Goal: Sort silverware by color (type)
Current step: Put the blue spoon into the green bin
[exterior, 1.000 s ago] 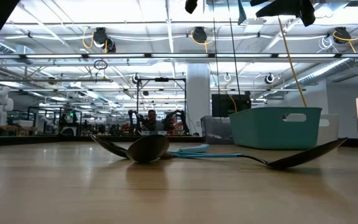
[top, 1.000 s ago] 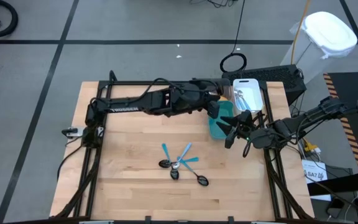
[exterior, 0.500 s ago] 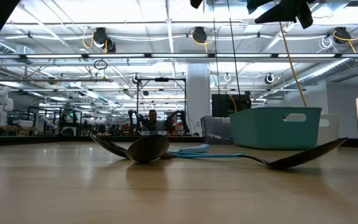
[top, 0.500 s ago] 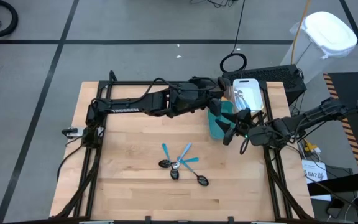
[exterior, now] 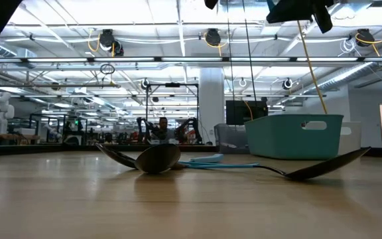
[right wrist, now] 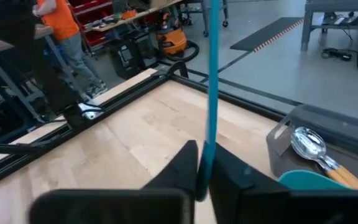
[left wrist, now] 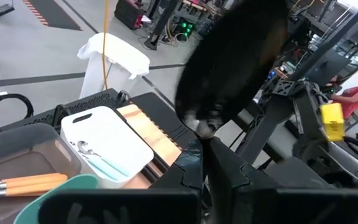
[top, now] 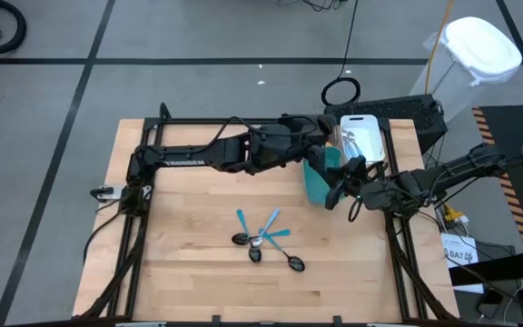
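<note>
My right gripper (top: 336,189) hovers over the teal bin (top: 319,182) at the table's far right, shut on a light-blue-handled utensil (right wrist: 211,68). My left gripper (top: 323,150) reaches across the far side to the same bin and is shut on a black spoon (left wrist: 229,62), which shows large and blurred in the left wrist view. The rest of the loose silverware (top: 266,241), black spoons and light-blue handles, lies in a small heap on the table's middle; in the low view the black spoons (exterior: 158,159) rest on their bowls. My left gripper (left wrist: 211,168) pinches the black spoon's narrow lower end (left wrist: 209,134) between its two fingers. The spoon's wide dark part rises beyond the fingers, clear of the table. My right gripper (right wrist: 201,174) pinches the light-blue handle (right wrist: 207,146) between its two fingers, lying across it. The handle stands upright out of the fingers and runs off the picture's top, clear of the table.
A white bin (top: 363,136) with blue-handled pieces stands at the far right corner. Beside it a gray bin (right wrist: 328,134) holds orange-handled spoons (right wrist: 319,152). The two arms' hands are close together above the teal bin (exterior: 294,136). Bare wood (top: 189,227) lies left of the heap.
My right gripper's fingers stood spread wide a second ago and have now shut. My left gripper has stayed shut above the teal bin. The heap on the table has not moved.
</note>
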Controlling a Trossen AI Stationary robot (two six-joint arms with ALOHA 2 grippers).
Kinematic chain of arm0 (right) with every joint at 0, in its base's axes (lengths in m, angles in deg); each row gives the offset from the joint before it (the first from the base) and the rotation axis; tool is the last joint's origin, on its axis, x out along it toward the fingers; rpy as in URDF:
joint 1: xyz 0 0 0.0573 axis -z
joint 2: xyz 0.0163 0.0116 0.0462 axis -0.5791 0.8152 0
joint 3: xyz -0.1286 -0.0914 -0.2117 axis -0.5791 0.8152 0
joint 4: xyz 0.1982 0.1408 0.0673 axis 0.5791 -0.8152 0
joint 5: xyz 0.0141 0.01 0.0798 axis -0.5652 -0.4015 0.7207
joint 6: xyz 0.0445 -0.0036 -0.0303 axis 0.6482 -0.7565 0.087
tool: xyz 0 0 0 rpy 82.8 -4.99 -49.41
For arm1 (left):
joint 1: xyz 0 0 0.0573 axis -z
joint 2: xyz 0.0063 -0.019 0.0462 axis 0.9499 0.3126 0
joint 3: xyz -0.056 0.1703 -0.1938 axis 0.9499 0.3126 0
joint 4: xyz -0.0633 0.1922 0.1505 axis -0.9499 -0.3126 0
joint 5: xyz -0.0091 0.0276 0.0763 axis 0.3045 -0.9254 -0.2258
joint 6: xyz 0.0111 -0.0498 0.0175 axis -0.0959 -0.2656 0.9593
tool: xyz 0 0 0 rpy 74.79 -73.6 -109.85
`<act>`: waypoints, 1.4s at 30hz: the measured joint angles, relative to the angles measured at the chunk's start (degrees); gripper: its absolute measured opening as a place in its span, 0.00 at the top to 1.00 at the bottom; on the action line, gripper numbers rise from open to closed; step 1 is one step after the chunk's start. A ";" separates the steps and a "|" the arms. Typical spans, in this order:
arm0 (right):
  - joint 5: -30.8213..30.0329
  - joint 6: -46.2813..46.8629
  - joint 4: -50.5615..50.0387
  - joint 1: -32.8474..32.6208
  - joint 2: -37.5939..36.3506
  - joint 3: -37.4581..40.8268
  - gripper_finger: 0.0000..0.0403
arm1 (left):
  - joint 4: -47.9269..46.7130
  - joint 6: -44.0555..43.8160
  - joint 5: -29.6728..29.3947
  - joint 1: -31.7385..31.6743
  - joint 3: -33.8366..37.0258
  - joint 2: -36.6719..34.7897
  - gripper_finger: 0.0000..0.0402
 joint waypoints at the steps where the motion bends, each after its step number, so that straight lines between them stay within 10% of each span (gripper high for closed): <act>1: 0.30 0.43 -0.37 0.06 -0.02 0.01 0.97 | -0.03 0.02 -0.03 0.05 0.00 0.00 0.99; 18: 10.16 20.63 -15.04 -0.13 -7.99 -0.01 0.99 | -11.95 -2.38 2.66 0.39 -0.04 -0.04 0.63; 30: 21.94 37.25 -32.26 -0.13 -15.11 0.09 0.99 | -18.65 -0.15 10.24 1.99 -1.49 -0.04 0.62; 42: 23.62 50.12 -22.59 -0.11 -20.45 13.74 0.99 | -19.73 0.27 10.34 4.74 -1.49 -0.04 0.62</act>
